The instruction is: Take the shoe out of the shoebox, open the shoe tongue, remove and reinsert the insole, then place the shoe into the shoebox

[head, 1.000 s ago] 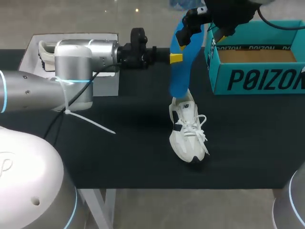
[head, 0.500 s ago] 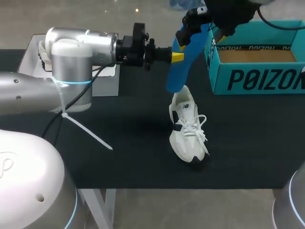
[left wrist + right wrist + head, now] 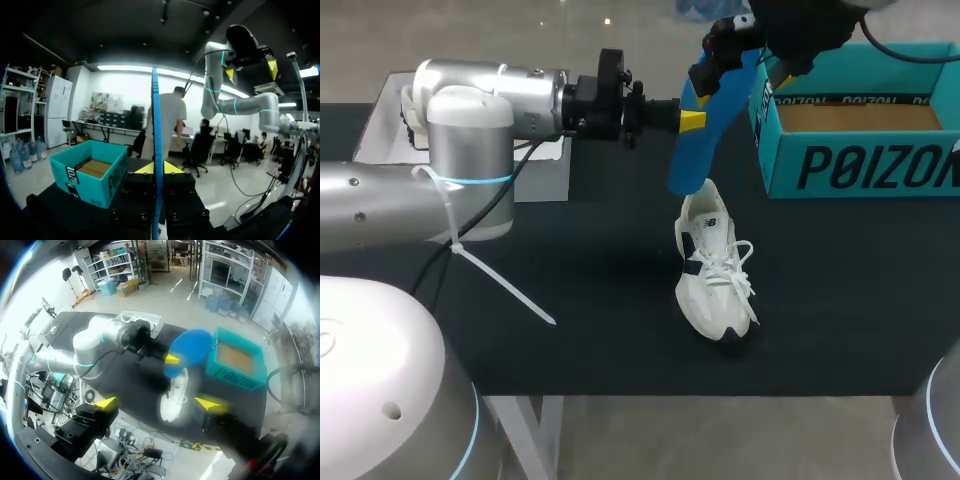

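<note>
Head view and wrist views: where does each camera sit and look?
Head view: above and behind, looking down on the table; left arm, right arm show.
Left wrist view: on the left wrist, looking along the left pincer shut on the blue insole.
Right wrist view: high up, looking down past the open right pincer.
All show the insole and teal shoebox.

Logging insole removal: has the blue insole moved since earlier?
Yes. The blue insole, in the left gripper, tilted: its lower end swung left, off the heel of the shoe, its top toward the shoebox.
</note>
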`<state>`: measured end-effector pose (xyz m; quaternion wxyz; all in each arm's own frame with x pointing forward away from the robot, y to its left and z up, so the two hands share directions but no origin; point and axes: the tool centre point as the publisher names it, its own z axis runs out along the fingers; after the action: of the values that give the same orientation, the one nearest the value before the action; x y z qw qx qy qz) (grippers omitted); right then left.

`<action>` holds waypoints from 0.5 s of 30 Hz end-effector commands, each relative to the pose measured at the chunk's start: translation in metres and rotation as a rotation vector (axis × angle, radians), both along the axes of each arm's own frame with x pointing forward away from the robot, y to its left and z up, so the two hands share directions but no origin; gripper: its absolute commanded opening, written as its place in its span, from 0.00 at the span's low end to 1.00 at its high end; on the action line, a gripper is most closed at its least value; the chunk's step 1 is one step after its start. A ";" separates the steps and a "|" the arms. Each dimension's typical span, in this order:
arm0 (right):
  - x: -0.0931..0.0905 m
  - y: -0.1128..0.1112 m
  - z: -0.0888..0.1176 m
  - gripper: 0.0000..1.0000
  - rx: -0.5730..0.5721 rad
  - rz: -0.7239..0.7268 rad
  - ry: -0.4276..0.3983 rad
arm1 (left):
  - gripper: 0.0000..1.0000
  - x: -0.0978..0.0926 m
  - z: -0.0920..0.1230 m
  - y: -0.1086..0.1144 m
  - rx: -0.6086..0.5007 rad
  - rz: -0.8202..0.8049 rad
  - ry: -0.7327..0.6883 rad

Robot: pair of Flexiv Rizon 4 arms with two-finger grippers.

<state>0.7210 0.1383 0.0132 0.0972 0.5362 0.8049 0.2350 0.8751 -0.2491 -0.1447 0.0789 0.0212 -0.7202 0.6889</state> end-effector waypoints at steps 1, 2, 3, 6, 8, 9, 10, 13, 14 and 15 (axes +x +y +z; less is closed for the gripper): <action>0.001 0.001 0.000 1.00 -0.001 -0.001 0.003 | 0.00 0.000 0.000 0.000 0.003 0.001 0.000; 0.001 0.001 0.000 1.00 -0.001 -0.001 0.003 | 0.00 0.000 0.000 0.000 0.003 0.001 0.000; 0.001 0.001 0.000 1.00 -0.001 -0.001 0.003 | 0.00 0.000 0.000 0.000 0.003 0.001 0.000; 0.001 0.001 0.000 1.00 -0.001 -0.001 0.003 | 0.00 0.003 0.002 -0.005 -0.019 0.004 -0.201; 0.001 0.001 0.000 1.00 -0.001 -0.001 0.003 | 0.00 0.002 0.001 -0.003 -0.013 0.042 -0.328; 0.001 0.001 0.000 1.00 -0.001 -0.001 0.003 | 0.00 0.001 0.001 -0.004 -0.014 0.038 -0.405; 0.001 0.001 0.000 1.00 -0.001 -0.001 0.003 | 0.00 -0.002 0.000 -0.006 -0.008 0.022 -0.456; 0.001 0.001 0.000 1.00 -0.001 -0.001 0.003 | 0.00 -0.012 0.001 -0.004 -0.039 0.063 -0.638; 0.001 0.001 0.000 1.00 -0.001 -0.001 0.003 | 0.00 -0.014 0.002 -0.003 -0.021 0.060 -0.686; 0.001 0.001 0.000 1.00 -0.001 -0.001 0.003 | 0.00 -0.017 0.003 -0.003 -0.025 0.066 -0.729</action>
<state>0.7210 0.1383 0.0132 0.0972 0.5362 0.8049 0.2350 0.8718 -0.2554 -0.1422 -0.0454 -0.1027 -0.7201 0.6847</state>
